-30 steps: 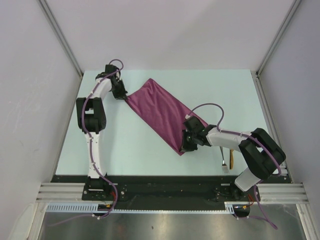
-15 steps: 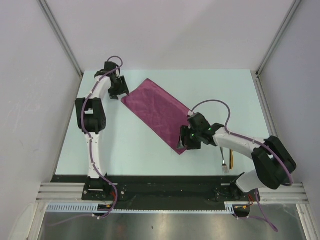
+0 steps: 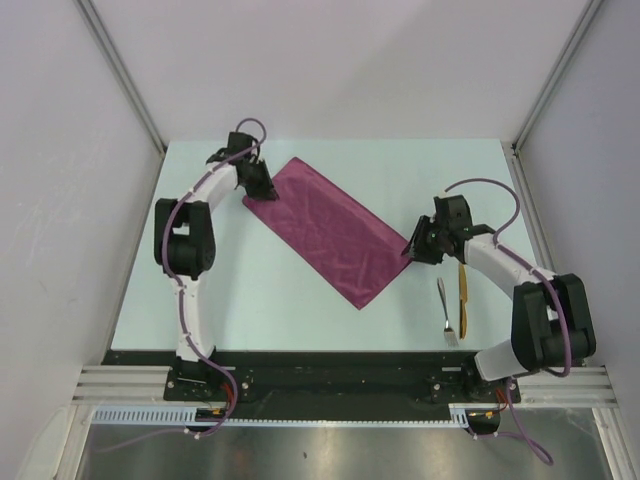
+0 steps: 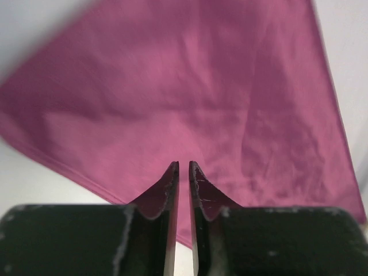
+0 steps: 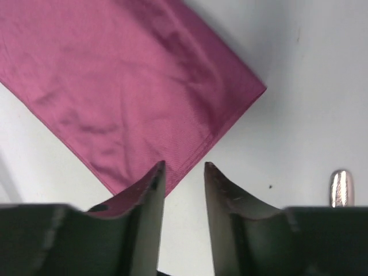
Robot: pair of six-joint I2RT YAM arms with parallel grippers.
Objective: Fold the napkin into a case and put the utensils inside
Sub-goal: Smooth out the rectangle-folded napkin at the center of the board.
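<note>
The plum-magenta napkin (image 3: pixel 330 232) lies flat on the table as a folded oblong, running diagonally from far left to near right. My left gripper (image 3: pixel 264 189) hovers over its far-left end; in the left wrist view its jaws (image 4: pixel 184 164) stand only a thin gap apart above the napkin (image 4: pixel 201 86), with nothing pinched. My right gripper (image 3: pixel 411 250) is at the napkin's right corner, open and empty (image 5: pixel 184 165), one fingertip over the napkin's (image 5: pixel 126 75) hem. The utensils lie to the right: a silver piece (image 3: pixel 444 311) and a golden-yellow piece (image 3: pixel 462 296).
The pale table (image 3: pixel 250 290) is walled by white panels on the left, back and right. The silver piece's tip (image 5: pixel 340 187) shows at the right edge of the right wrist view. The black rail with both arm bases runs along the near edge.
Both grippers have let go of the napkin, which now lies flatter. The right gripper has moved from the napkin's near corner to its right corner, uncovering the utensils. The left gripper opened, then narrowed.
</note>
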